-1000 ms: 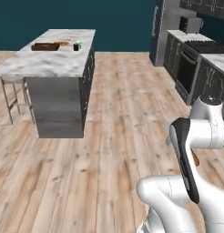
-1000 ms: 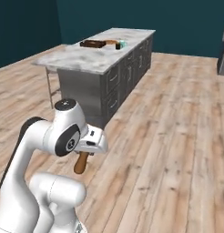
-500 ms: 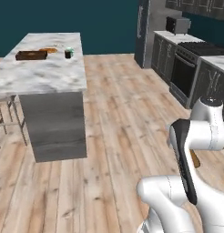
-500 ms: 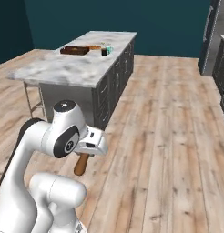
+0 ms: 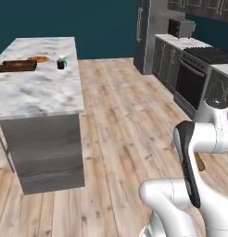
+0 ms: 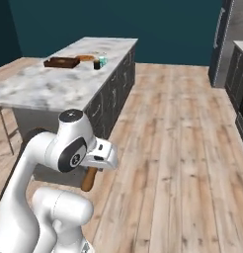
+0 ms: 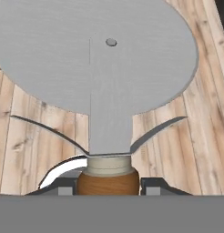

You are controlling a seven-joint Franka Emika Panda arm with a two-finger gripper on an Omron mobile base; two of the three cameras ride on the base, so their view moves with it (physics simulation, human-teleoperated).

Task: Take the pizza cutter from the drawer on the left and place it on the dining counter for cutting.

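Fingers of the gripper [image 7: 106,187] clamp the pizza cutter [image 7: 96,63] by its wooden handle, blade pointing outward, tucked close for carrying toward the dining counter [image 5: 39,90].

A home kitchen, rendered. A marble-topped island desk [image 5: 39,88] over dark cabinets stands on a light wood plank floor [image 5: 129,120]. Beyond its far end, against the teal wall, a tall steel fridge [image 5: 144,34] rises; beside that run dark cabinets with a toaster [image 5: 179,28] and a range with oven [image 5: 192,76].
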